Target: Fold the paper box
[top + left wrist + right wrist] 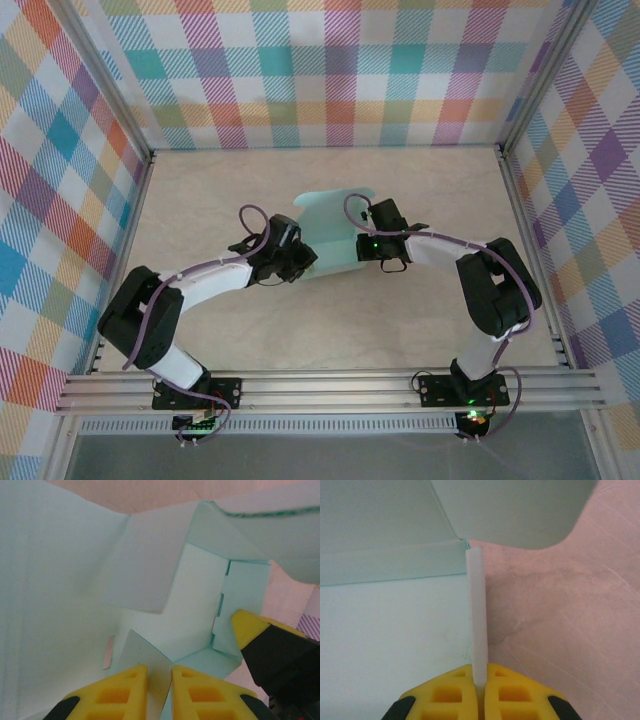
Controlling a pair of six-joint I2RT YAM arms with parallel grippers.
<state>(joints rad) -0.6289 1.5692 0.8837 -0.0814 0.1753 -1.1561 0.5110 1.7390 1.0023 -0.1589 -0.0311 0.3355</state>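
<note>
the paper box (330,225) is lying partly folded near the middle of the table (330,330), a little toward the table's far edge, as a pale mint sheet with some panels lifting off the table. in the top view a rounded panel is sticking out toward the table's far side, between the two arms.

the left gripper (303,262) is reaching in over the table's middle from the left and meeting the card's left part. in the left wrist view its yellow fingers (125,690) are sitting close together, with only a narrow slit between them, and a small flap (145,662) of the card is running down into that slit, but the left gripper (160,672) is still partly open and not pinching the flap. around it the paper box (60,605) is showing several creased panels standing at angles.

the right gripper (368,247) is coming in over the table's middle from the right and touching the card's right part. in the right wrist view the right gripper (479,677) is clamping narrowly on an upright flap (476,615) seen edge-on, with the flat card (395,630) lying on one side and bare table (570,630) on the other. one of its yellow fingers (247,627) is also showing in the left wrist view, pressing against a side panel.
</note>
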